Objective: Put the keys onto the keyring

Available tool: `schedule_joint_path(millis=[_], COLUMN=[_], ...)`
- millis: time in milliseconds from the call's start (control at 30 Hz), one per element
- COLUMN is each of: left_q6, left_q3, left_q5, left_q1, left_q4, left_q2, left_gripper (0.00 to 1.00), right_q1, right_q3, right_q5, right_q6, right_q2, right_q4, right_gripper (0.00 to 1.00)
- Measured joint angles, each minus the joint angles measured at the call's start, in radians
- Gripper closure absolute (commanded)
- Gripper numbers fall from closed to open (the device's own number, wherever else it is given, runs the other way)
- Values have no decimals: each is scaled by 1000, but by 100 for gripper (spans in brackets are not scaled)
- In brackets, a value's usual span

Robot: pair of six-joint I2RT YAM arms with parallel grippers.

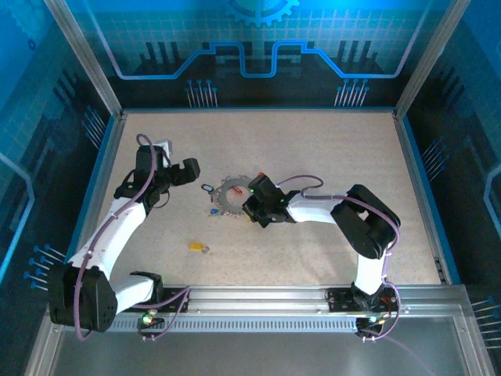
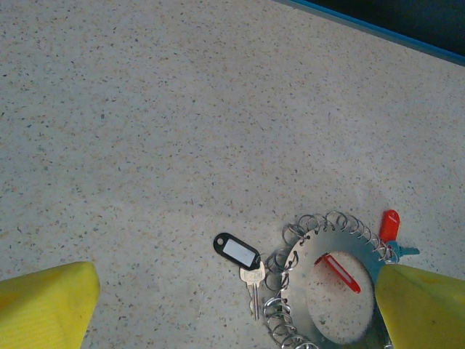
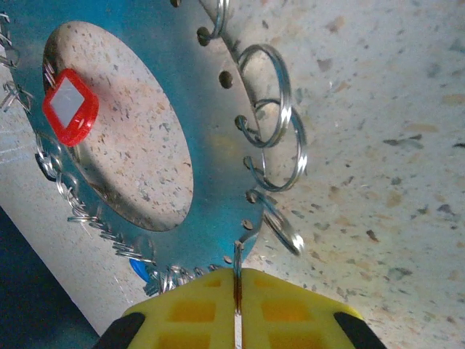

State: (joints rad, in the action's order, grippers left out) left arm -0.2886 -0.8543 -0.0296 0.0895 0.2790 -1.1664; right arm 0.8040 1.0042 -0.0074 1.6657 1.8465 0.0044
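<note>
At the middle of the surface (image 1: pixel 313 149) lay the keyring (image 1: pixel 231 196), its rim pinched in the jaws of the right gripper (image 1: pixel 252 207) — those of the left gripper (image 1: pixel 188 171) hung spread nearby. A yellow key (image 1: pixel 197 247) lay loose, well apart — apparently not yet threaded.

Speckled tabletop (image 1: pixel 313 157); blue patterned walls (image 1: pixel 156 39)

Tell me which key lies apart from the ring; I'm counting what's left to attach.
The yellow-headed key, lying alone on the table, well clear of the keyring. The black-tagged key and the other coloured ones lie right against it.
</note>
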Motion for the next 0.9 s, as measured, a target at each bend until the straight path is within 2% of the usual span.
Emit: schedule_joint_path(millis=[167, 367, 433, 567, 767, 900], left_q6=[0, 0, 1, 10, 58, 184], left_q3=[0, 0, 1, 43, 340, 433], left_q5=[0, 0, 0, 15, 223, 367], left_q1=[0, 0, 0, -1, 6, 75], left_q4=[0, 0, -1, -60, -402, -558], left_q2=[0, 0, 0, 14, 203, 267], left_gripper=[1, 1, 1, 1, 3, 2], right_q1=[0, 0, 0, 0, -34, -75], right_q3=[19, 19, 19, 24, 58, 75], right_q5=[0, 0, -1, -4, -49, -117], right_q6=[-13, -26, -32, -56, -108, -121], right_q2=[0, 0, 0, -10, -102, -178], right_q4=[-46, -69, -74, -94, -209, -266], right_gripper=[89, 94, 99, 100, 100, 100])
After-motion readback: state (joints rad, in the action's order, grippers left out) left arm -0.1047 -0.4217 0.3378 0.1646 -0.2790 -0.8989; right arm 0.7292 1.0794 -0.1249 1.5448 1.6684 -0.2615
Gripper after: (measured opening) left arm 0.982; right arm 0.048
